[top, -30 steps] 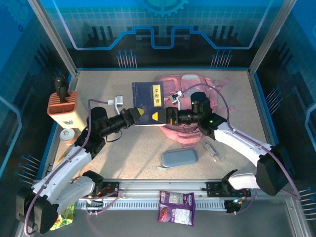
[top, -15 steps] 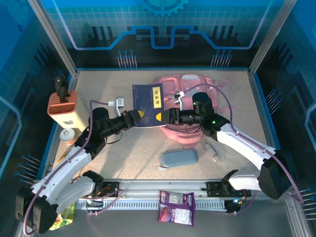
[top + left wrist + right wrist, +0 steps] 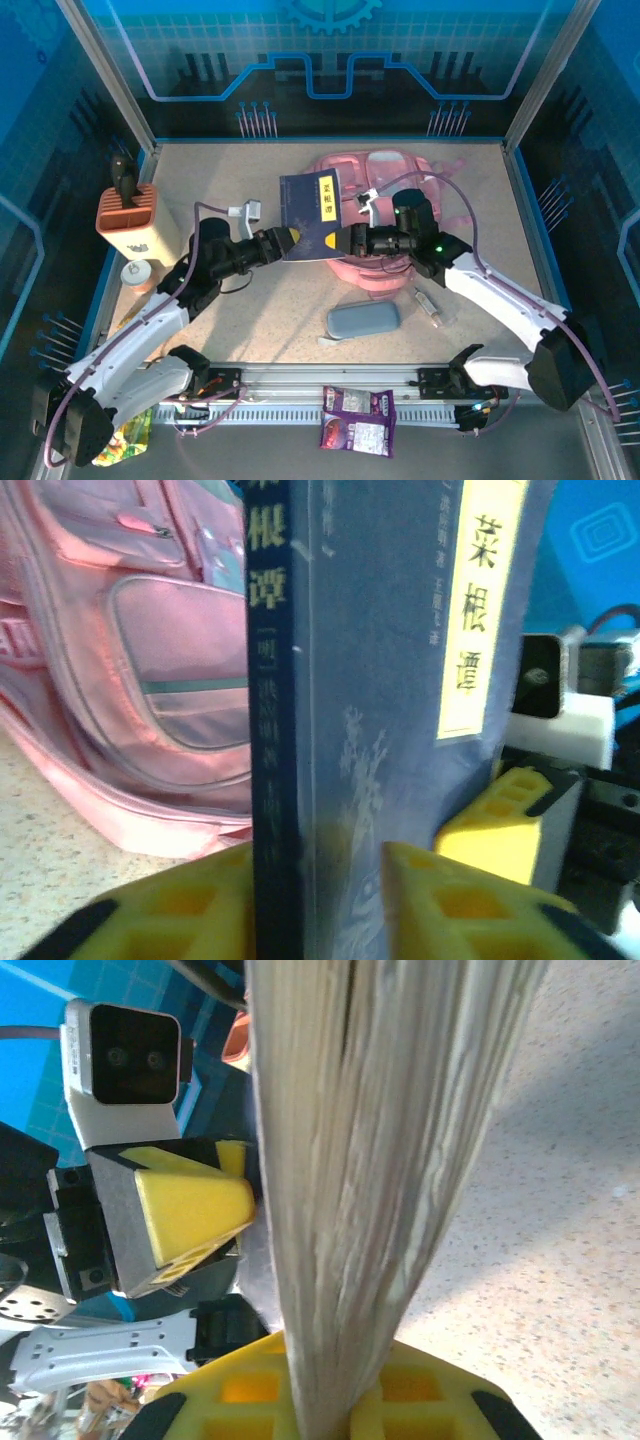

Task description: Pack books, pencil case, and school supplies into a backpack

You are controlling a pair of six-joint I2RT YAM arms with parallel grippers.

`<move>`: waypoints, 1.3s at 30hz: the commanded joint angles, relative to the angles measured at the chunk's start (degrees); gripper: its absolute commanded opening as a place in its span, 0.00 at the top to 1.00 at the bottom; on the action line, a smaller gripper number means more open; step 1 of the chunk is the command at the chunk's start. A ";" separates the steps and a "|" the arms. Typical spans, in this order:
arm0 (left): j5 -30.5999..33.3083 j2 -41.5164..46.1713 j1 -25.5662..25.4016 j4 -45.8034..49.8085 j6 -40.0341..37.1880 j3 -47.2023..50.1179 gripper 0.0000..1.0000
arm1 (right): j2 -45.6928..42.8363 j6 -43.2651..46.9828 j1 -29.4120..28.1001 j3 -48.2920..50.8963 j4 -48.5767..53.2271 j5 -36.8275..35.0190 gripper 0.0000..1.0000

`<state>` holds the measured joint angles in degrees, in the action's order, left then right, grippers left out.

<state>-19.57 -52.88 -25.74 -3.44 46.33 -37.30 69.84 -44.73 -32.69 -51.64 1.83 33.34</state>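
across the speckled beige tabletop [image 3: 480,200], walled by blue-lit panels and grey frame posts, the pink backpack [image 3: 400,175] lies at the far middle. the grey-blue pencil case [image 3: 363,320] and a small clear tube [image 3: 428,305] sit nearer the arms. the navy book [image 3: 318,215] is lifted between both arms, partly over the backpack's left side; its long axis runs near to far, the far end leaning slightly left, its yellow label up. the right gripper [image 3: 338,240] pinches its right edge. the left gripper [image 3: 290,238] straddles the spine – whether it presses, i cannot tell.
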 commanded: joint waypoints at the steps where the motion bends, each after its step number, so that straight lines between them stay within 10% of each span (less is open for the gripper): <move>1: 5.56 0.60 -0.28 9.82 -7.29 -3.98 0.52 | -4.24 6.32 1.44 -2.05 7.72 -4.55 1.00; 25: 13.61 -43.30 -14.08 16.49 -51.97 -33.72 0.31 | -27.49 12.31 22.71 0.92 45.44 -22.84 1.00; 39: 23.25 -62.96 -20.85 15.73 -68.53 -48.56 0.23 | -26.18 12.21 35.90 4.68 43.79 -12.40 1.00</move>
<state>1.37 -113.78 -46.37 12.21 -17.76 -83.13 43.44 -33.34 1.89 -47.20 47.68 16.62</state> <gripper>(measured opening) 0.768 0.118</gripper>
